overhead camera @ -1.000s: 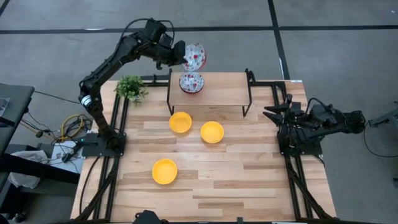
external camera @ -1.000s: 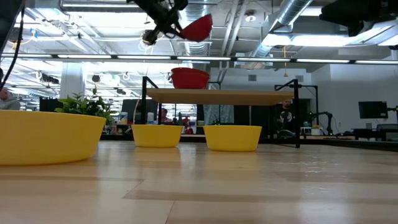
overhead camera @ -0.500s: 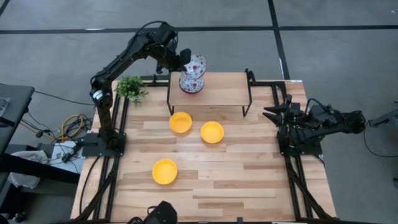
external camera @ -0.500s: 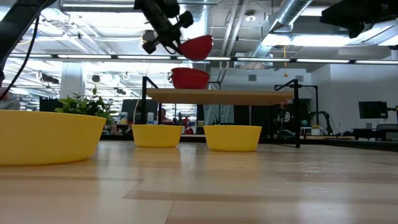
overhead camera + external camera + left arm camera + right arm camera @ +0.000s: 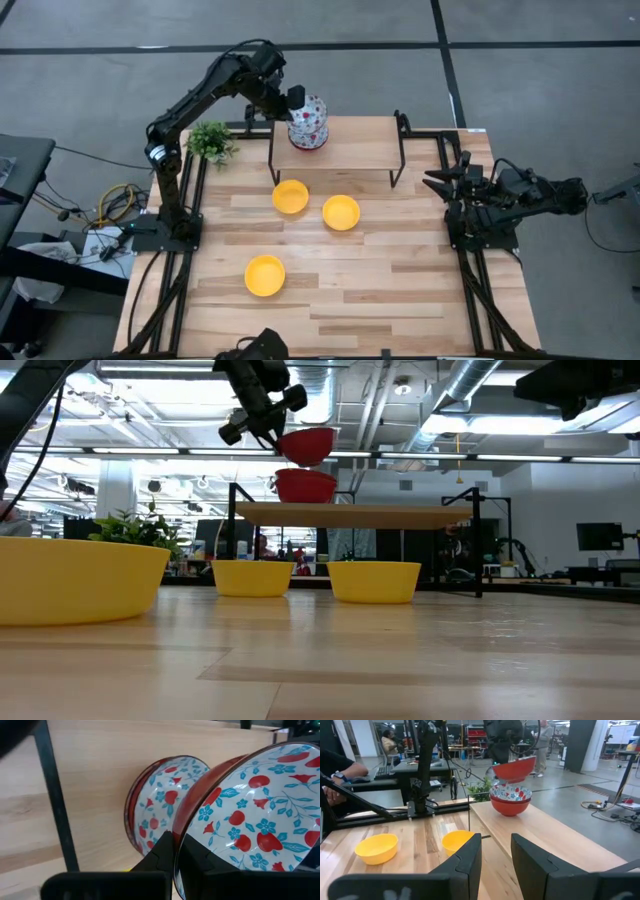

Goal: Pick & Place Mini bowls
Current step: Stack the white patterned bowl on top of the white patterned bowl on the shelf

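From above, the left gripper (image 5: 297, 100) reaches over the left end of a raised shelf (image 5: 350, 143) at the far side of the worktop (image 5: 400, 280), carrying a floral bowl (image 5: 312, 111) over a stack (image 5: 308, 135) of floral bowls standing on that shelf. That view hides the gap; the low view shows the held bowl (image 5: 307, 444) hanging just above the stack (image 5: 305, 485), not touching it, and only their red outsides. The left wrist view shows what neither does: the jaws are clamped on the held bowl's rim (image 5: 182, 845), one finger inside and one outside, nearly closed on the thin wall, with the stack's top bowl (image 5: 160, 802) beyond it.

Three yellow bowls stand on the worktop: two (image 5: 291, 196) (image 5: 341, 212) side by side in front of the shelf, a third (image 5: 265, 275) nearer the front left. A plant (image 5: 211, 142) sits at the far left corner.

The right gripper (image 5: 445, 182) waits at the right edge, its jaws apart and empty, as the right wrist view shows.
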